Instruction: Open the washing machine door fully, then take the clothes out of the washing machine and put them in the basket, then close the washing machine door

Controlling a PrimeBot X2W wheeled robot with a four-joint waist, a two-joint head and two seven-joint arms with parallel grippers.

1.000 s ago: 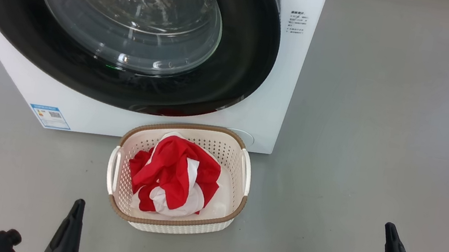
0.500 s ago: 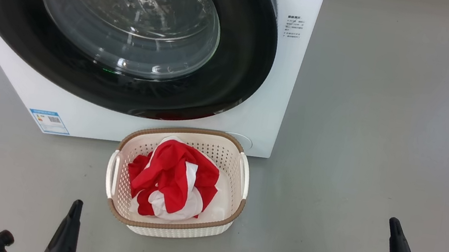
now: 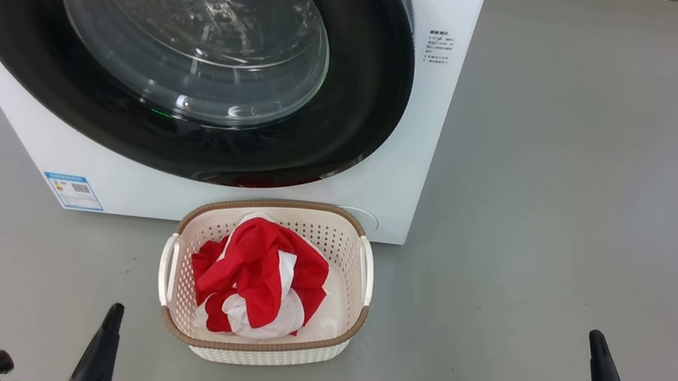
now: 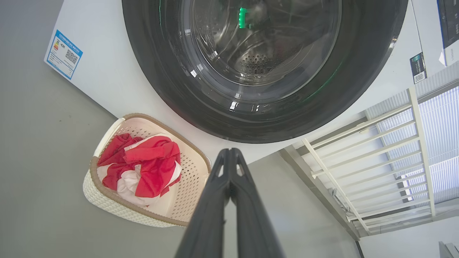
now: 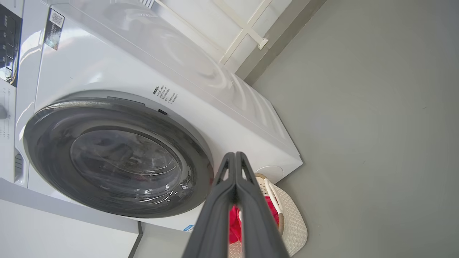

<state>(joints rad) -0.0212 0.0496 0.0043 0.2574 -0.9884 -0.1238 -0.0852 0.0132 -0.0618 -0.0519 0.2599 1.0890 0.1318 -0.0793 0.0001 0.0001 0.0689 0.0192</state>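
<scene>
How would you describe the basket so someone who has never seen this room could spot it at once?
Find the big white washing machine with its round black-rimmed door. On the grey floor just in front of it sits the basket. It is a small cream perforated tub with a brown woven-look rim and white side handles, holding red-and-white clothes.

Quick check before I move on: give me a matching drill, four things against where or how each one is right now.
1 washing machine door
2 clothes
3 basket
4 left hand

A on the floor before the machine
B fingers together, empty
C closed on the machine
D bundled in the basket

Pairs: 1-C, 2-D, 3-A, 4-B
</scene>
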